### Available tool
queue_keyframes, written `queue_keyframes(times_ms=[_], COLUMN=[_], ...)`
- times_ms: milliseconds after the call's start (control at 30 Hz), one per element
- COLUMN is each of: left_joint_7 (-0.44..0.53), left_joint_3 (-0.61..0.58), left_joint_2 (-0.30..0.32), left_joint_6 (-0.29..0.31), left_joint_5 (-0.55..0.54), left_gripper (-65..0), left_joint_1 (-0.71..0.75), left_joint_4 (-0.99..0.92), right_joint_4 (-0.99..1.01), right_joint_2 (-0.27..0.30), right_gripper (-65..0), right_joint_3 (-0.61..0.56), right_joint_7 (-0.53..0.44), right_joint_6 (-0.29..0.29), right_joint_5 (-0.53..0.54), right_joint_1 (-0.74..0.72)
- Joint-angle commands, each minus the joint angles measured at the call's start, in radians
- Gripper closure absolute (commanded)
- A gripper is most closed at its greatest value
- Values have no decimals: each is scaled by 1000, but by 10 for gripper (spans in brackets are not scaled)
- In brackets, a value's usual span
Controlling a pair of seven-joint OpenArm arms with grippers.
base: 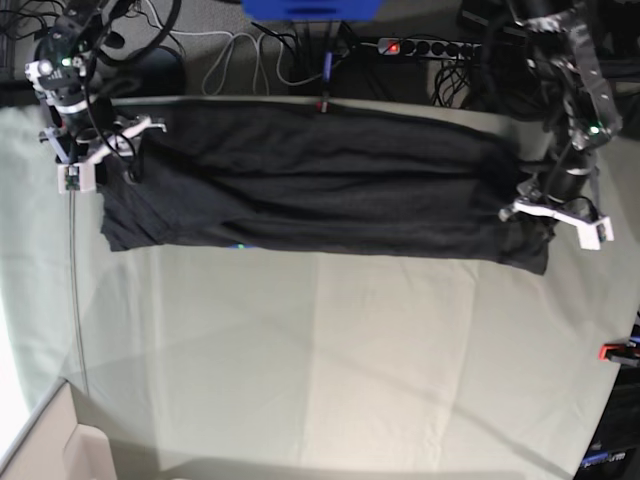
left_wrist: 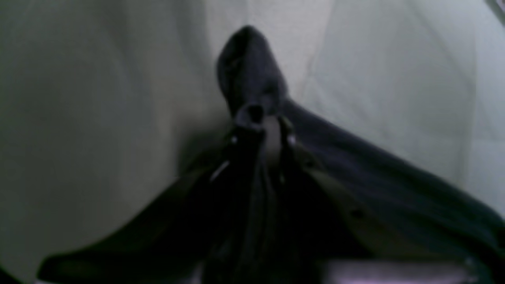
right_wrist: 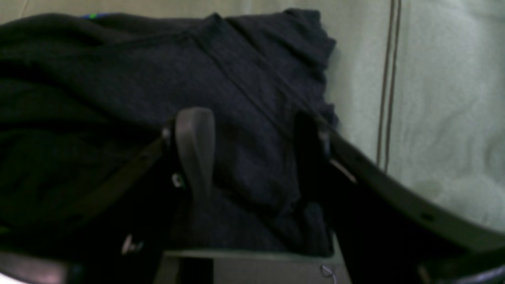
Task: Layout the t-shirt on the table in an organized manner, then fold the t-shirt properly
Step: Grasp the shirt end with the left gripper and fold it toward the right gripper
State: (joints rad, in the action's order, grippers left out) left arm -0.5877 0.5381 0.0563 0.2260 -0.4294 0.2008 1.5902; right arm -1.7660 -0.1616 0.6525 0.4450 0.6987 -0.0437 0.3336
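Shirt (base: 340,205) is lying in a long, rumpled dark strip across the upper half of the base view, on the pale cloth-covered bench (base: 330,350). Left hand (left_wrist: 262,122), at the upper right there, has a bunched bit of it pinched, while the right hand (right_wrist: 252,134), upper left, is partly open over the other end, gripping nothing.

The shirt (base: 330,205) is seen whole from above in the base view, facing down across the table (base: 350,360). From close over opposite ends, each shared with the base view, it is viewed by the wrist cameras.
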Motion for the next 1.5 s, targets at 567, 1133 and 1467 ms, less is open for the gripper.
queue_keyframes(times_ms=[567,1133,1467], left_joint_7=[30,30,30], left_joint_3=[-583,-728,-774], left_joint_2=[-45,-158,-160], left_joint_6=[-4,-4,-4], left_joint_5=[146,355,352], left_gripper=[0,0,0], left_joint_1=[48,-41,-73], left_joint_4=[85,-21,-44], right_joint_4=[-16,-16,-16], right_joint_2=[4,4,12], right_gripper=[-331,-331,-331], right_joint_3=[6,8,8], right_joint_7=[-22,-22,-22], right_joint_6=[-1,-1,-1], right_joint_5=[18,17,17], right_joint_1=[-1,-1,-1])
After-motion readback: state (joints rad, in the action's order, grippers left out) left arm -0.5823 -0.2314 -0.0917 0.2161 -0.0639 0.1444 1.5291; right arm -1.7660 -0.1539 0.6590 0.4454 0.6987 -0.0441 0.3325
